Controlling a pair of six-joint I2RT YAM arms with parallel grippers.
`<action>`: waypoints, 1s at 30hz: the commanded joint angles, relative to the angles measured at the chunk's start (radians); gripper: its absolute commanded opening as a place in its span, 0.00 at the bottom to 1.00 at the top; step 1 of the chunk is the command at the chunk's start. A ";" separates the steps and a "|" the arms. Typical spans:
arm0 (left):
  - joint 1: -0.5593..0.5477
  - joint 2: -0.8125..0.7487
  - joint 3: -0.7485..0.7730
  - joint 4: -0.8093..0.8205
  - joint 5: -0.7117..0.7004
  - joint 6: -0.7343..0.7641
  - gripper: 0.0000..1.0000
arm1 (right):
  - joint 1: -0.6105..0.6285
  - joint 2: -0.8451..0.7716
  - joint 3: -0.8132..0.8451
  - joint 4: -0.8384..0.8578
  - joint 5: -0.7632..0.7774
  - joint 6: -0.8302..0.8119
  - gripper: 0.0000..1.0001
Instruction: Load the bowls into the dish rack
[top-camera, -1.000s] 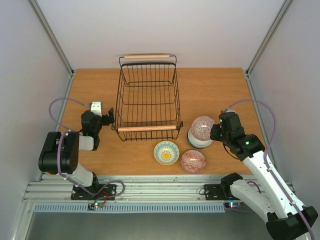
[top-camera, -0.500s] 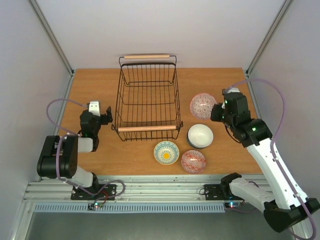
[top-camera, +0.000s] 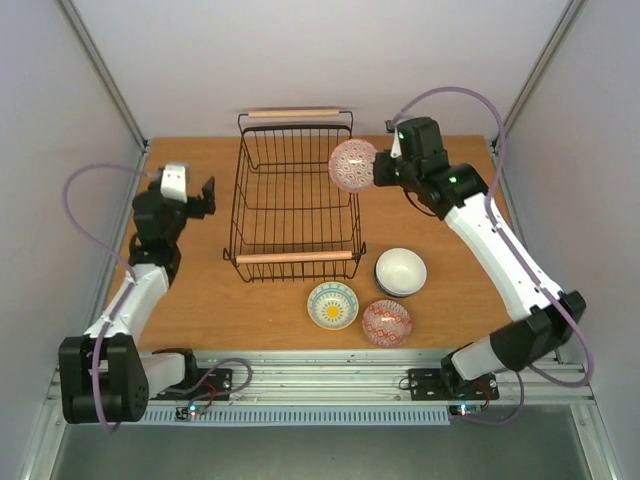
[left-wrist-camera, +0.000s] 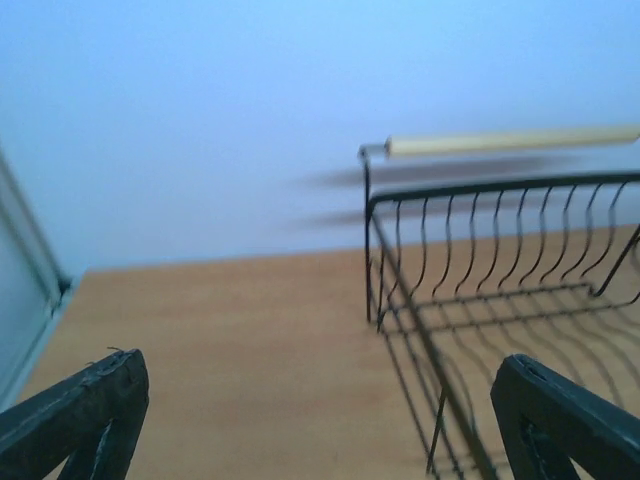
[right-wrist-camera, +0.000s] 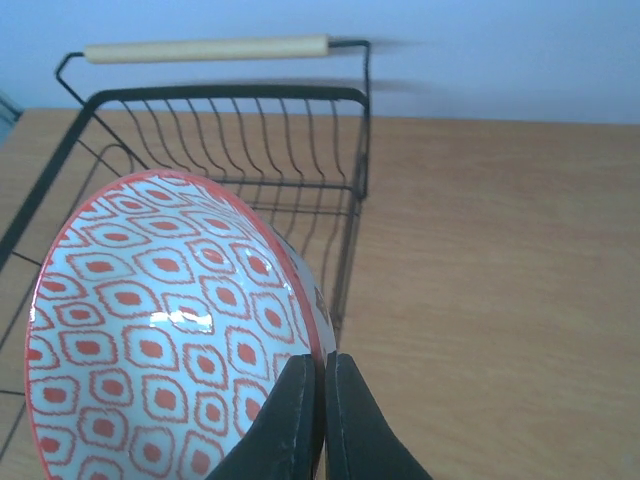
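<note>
Since a second ago, our right gripper (top-camera: 378, 171) has swung from the bowls at the near right to the far right corner of the dish rack (top-camera: 295, 257), taking the red-patterned bowl (top-camera: 352, 165) with it. We have that bowl pinched by its rim between clenched fingers, tilted on edge, above the rack's right wall; the right wrist view shows the fingers (right-wrist-camera: 300, 400) closed on the rim, with the bowl (right-wrist-camera: 170, 320) over the black wires (right-wrist-camera: 220, 95). Our left gripper (top-camera: 206, 192) has also risen nearly straight up and now hangs left of the rack, jaws spread wide and holding nothing. On the table (top-camera: 440, 210), near the rack, lie the pale bowl (top-camera: 400, 271), the yellow-and-teal bowl (top-camera: 333, 305) and the second red bowl (top-camera: 386, 323).
</note>
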 joint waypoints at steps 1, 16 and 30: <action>0.053 0.010 0.241 -0.353 0.265 0.049 0.93 | 0.019 0.080 0.127 0.073 -0.078 -0.039 0.01; -0.041 0.355 0.732 -0.997 0.773 0.077 0.82 | 0.157 0.311 0.232 0.090 -0.062 -0.092 0.01; -0.126 0.520 0.784 -1.019 0.834 0.049 0.82 | 0.252 0.417 0.309 0.078 -0.027 -0.126 0.01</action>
